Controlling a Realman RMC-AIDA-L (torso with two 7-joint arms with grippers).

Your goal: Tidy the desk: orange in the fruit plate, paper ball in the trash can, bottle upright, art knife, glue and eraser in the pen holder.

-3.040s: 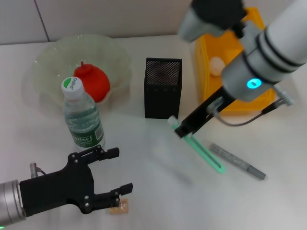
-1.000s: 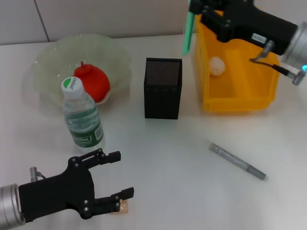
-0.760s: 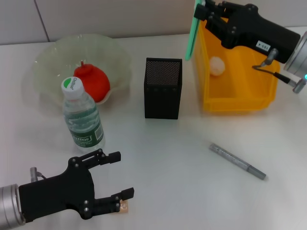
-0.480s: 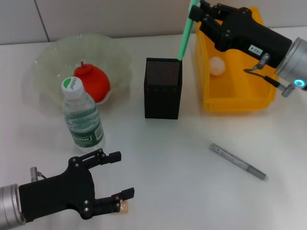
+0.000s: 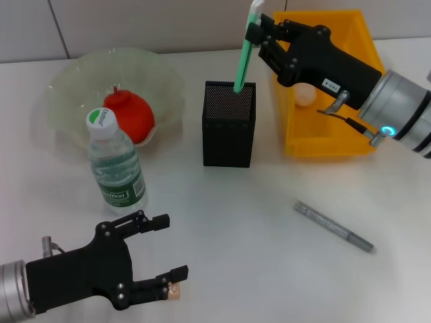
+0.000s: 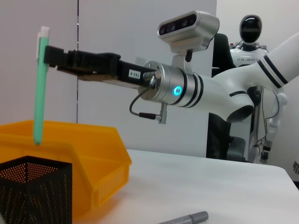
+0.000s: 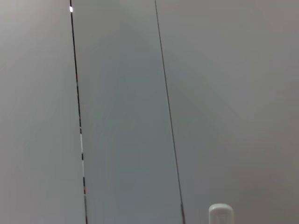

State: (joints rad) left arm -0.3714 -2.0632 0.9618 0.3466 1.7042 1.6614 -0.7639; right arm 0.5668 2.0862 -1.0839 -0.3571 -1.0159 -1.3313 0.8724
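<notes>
Starting at the near left of the bench (image 5: 222, 229), the left pincer (image 5: 156, 253) hovers with its black fingers spread wide, and the small tan eraser (image 5: 174, 291) lies just beside the lower fingertip. Behind it the water bottle (image 5: 116, 163) stands upright with its cap on, and farther back the pale fruit plate (image 5: 81, 77) holds a reddish-orange fruit (image 5: 129, 114). In the middle sits the black mesh pen holder (image 5: 229, 124). Above it the right pincer (image 5: 259, 30) is clamped on the top of a green stick (image 5: 244, 50) (white-capped, whether knife or glue I cannot tell), held nearly upright with its lower tip at the holder's rim; the left wrist view shows that tip (image 6: 37, 139) just above the mesh. Right of the holder the yellow bin (image 5: 333, 145) holds a white paper ball (image 5: 304, 93), half hidden by the arm. On the bench near the bin lies a grey pen-like tool (image 5: 333, 227).
</notes>
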